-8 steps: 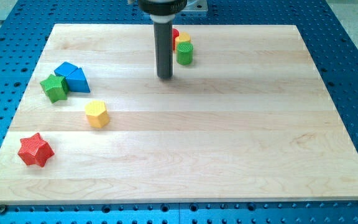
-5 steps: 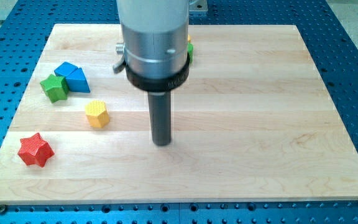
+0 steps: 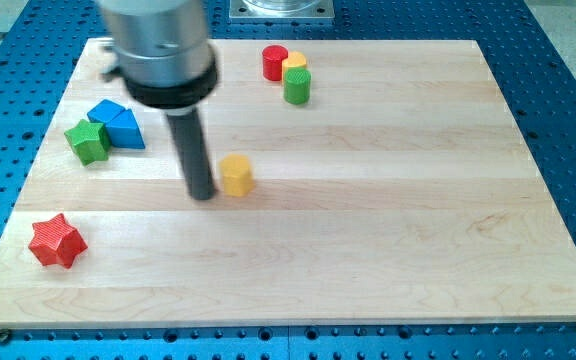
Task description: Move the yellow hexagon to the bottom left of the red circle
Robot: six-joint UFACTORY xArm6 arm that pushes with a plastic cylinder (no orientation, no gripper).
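The yellow hexagon (image 3: 236, 175) lies on the wooden board (image 3: 388, 220), left of centre. My tip (image 3: 202, 194) stands just to the hexagon's left, close against it. The red circle (image 3: 274, 62) sits near the view's top, well above and a little right of the hexagon. It touches a small yellow block (image 3: 295, 66), which has a green cylinder (image 3: 297, 86) just below it.
A blue block (image 3: 116, 123) and a green block (image 3: 88, 141) sit together at the view's left. A red star (image 3: 56, 241) lies at the lower left. A blue perforated table (image 3: 568, 90) surrounds the board.
The rod swung down from the top, then over to the left. The yellow hexagon has slid to the right, from beside the blue block's lower right toward the board's middle.
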